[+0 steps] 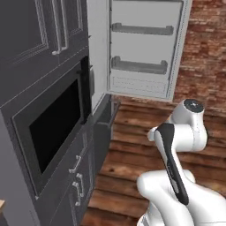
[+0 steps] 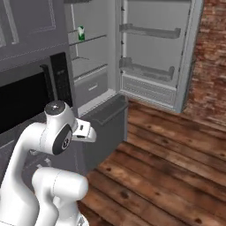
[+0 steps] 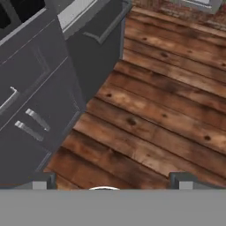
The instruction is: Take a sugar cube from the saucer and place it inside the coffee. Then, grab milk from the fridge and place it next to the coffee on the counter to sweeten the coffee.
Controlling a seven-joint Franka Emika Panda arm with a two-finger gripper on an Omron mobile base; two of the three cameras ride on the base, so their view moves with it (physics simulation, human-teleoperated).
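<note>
Hand view: jaws spread over bare floor, milk waiting on the fridge shelf in the right base view

Hand view, nearest first: gripper point(image 3: 111, 183) spread wide, one dark tip at each lower corner, nothing between them. Pointing down at the wooden floor point(image 3: 167, 110), with grey cabinet drawers point(image 3: 31, 119) and their silver handles off to one side.

Right base view, a little further out: white arm point(image 2: 55, 137) folded close to the base, hand tucked low beside the black-fronted oven point(image 2: 22, 101). Beyond that, the fridge point(image 2: 90, 84) standing open, its lower drawer front point(image 2: 106, 114) shut, its door point(image 2: 154, 53) swung out toward the brick wall point(image 2: 212, 66).

Furthest back: the milk point(image 2: 81, 33), upright on an upper inner shelf, near the shelf's front edge and close to the fridge's oven-side wall. Well apart from the gripper, and well above it.

Judged step in hand: reaching for the milk, not yet begun in earnest. Best done by lifting the hand up and clear of the closed drawer front first, then turning it level so the fingers run along the shelf instead of pointing at the floor. Worth approaching from the open side, away from the inner wall, and closing on the body below the green cap. Some risk of tipping the container backward if nudged before the jaws straddle it. Mug, saucer and counter not identifiable from here.
</note>
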